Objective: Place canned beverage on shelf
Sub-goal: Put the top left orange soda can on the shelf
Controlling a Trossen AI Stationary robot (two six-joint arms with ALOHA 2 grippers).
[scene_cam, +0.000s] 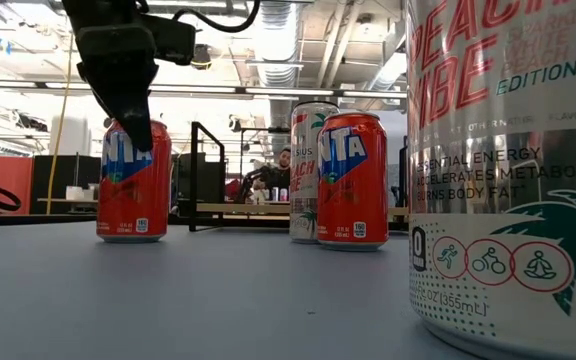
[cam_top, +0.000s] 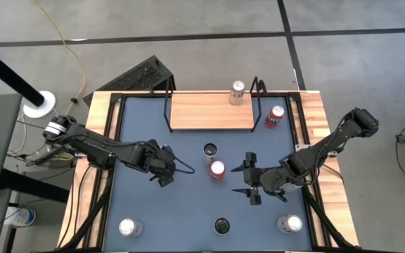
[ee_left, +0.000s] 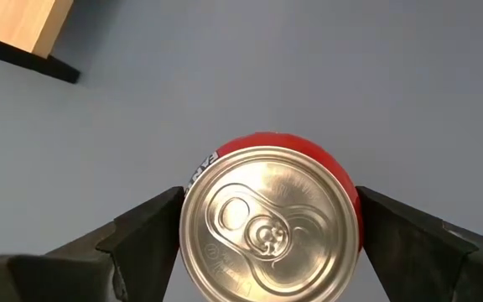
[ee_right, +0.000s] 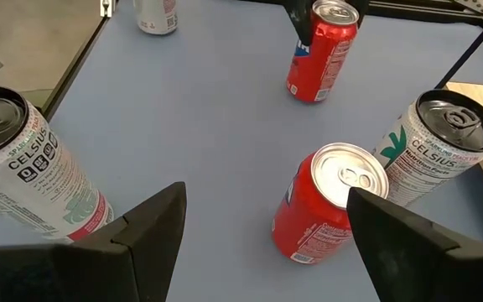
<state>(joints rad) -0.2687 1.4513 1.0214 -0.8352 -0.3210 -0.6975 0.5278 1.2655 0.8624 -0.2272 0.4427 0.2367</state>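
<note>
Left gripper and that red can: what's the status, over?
Left gripper open, astride red can on table. Right gripper open, waiting nearby. Shelf holds one can, room left.

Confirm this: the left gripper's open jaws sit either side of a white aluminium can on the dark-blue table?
No, the can is red, not white. The left wrist view shows the left gripper, jaws open either side of a red aluminium can on the dark-blue table.
</note>
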